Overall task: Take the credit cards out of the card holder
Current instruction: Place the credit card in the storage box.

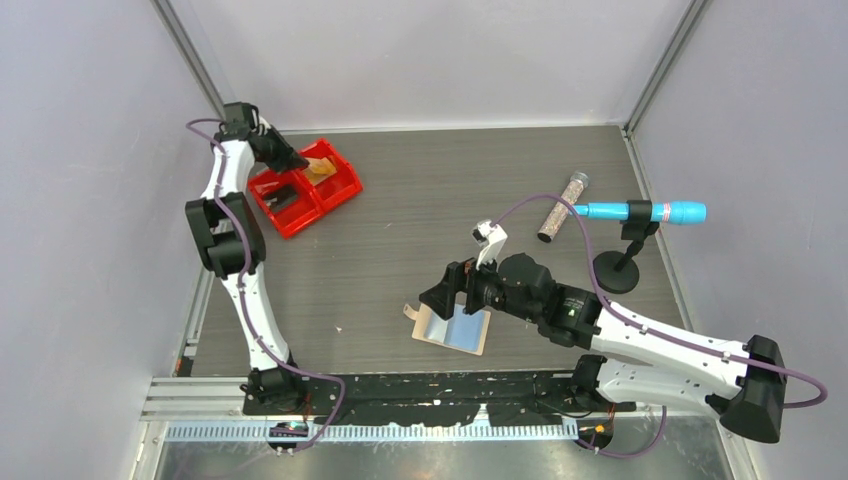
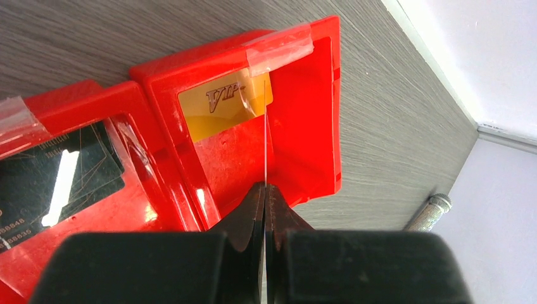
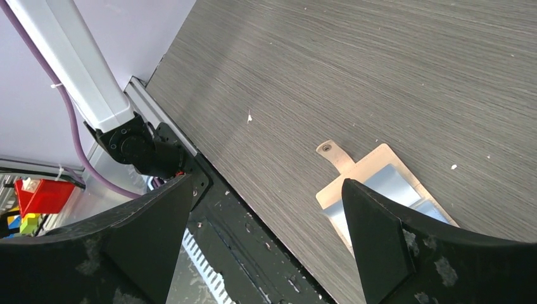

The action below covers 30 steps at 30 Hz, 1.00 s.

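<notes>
Three credit cards (image 1: 320,168) at red bin (image 2: 316,126): gold VIP card (image 2: 225,104) in one compartment, dark card (image 2: 57,174) in the other, edge-on card (image 2: 264,139) clamped in left gripper (image 2: 265,187) above, shown by left wrist. One card holder (image 1: 455,330), opened flat, well apart from bin, under spread right gripper (image 3: 266,190).

two arms, left arm (image 1: 262,315) and right arm (image 1: 660,350): white shells between chunky black joints, black bases. thin purple cable (image 3: 75,136) looped along each. black wedge-shaped fingers (image 3: 373,247), scuffed with pale flecks on the right gripper (image 3: 266,183).
</notes>
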Tool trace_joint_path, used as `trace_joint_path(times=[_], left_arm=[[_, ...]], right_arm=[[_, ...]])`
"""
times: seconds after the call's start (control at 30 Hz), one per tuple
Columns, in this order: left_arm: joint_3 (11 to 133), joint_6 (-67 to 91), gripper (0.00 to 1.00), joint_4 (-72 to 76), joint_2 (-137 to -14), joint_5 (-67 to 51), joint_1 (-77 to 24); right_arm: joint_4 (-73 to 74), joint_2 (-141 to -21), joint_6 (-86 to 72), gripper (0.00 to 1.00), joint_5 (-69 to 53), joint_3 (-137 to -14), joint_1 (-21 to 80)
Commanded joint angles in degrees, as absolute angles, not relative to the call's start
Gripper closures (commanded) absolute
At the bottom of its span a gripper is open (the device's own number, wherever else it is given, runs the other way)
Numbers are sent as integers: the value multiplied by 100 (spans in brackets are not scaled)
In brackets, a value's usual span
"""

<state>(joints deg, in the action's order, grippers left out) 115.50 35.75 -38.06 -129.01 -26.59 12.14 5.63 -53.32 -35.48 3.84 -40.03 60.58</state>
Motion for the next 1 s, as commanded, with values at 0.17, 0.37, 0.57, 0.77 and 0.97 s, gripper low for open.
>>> trace_joint_path(times=[0.17, 0.37, 0.57, 0.77, 0.97], left_arm=[[12007, 3518, 100, -3585, -13127, -2744, 1238], [12063, 3480, 100, -3568, -13186, -2661, 1248], [12129, 3500, 100, -3551, -13277, -2592, 1245], [12175, 3484, 100, -3564, -13314, -2468, 1247], [12277, 3440, 97, -3678, -13338, -2311, 1247]], right_arm=[[340, -5466, -3305, 5, 636, -4416, 6056], [350, -5491, -3263, 5, 686, -4448, 6056], [354, -5444, -3241, 5, 777, -4445, 6055], [348, -5433, -3218, 5, 842, -4452, 6051], [352, -5496, -3226, 5, 847, -4500, 6050]])
